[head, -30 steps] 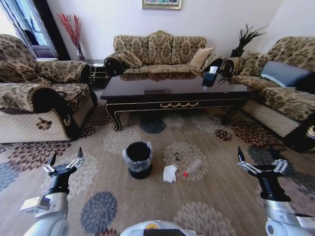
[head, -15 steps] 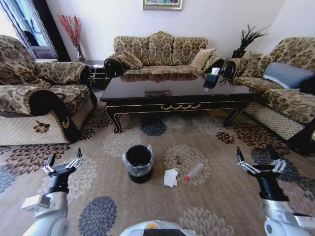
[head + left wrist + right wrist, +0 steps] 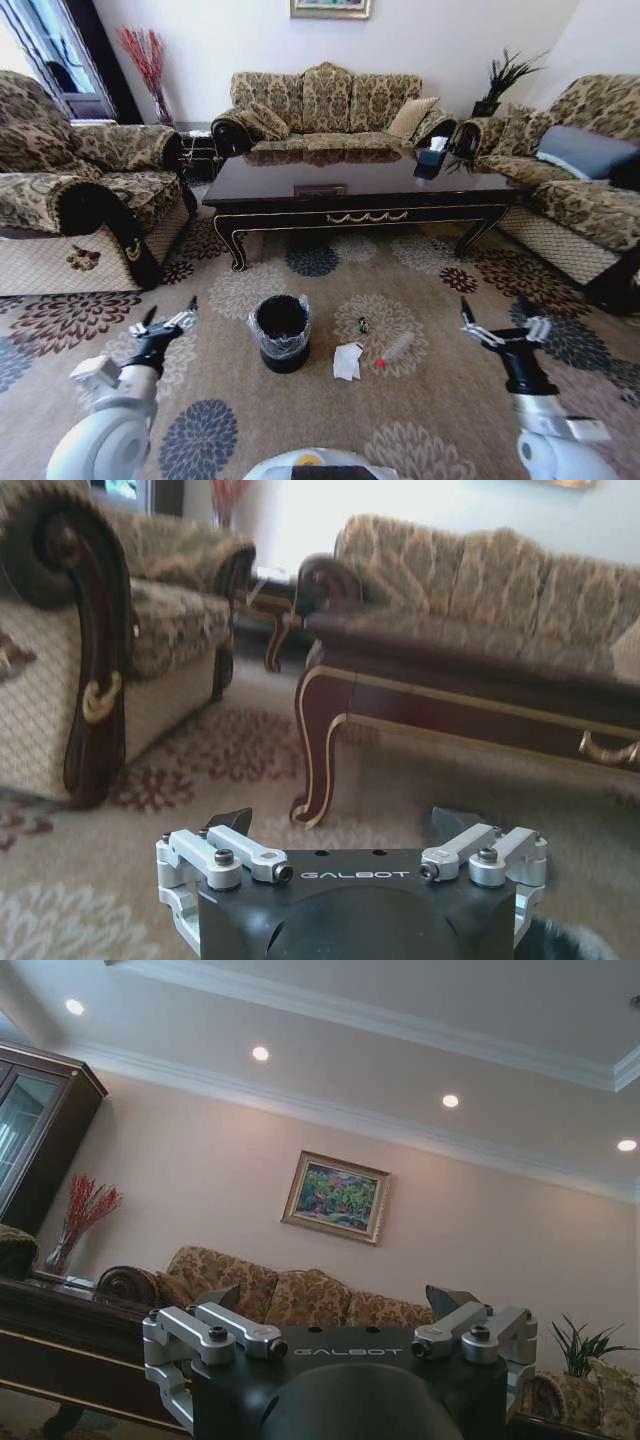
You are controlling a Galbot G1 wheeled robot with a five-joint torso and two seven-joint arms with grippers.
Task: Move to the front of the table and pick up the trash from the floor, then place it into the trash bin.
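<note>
Both arms swung inward, left pincer (image 3: 170, 320) and right pincer (image 3: 500, 331) spread, flanking trash bin (image 3: 281, 331), framed painting (image 3: 335, 1197) visible from right wrist.

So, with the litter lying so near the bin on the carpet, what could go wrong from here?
1. The trash bin stands close beside the white tissue; a reaching arm might knock it over.
2. The clear bottle lies on its side and could roll away when touched.
3. The dark scrap is tiny and sits on the patterned carpet, so the open left tool or right tool may miss it.
</note>
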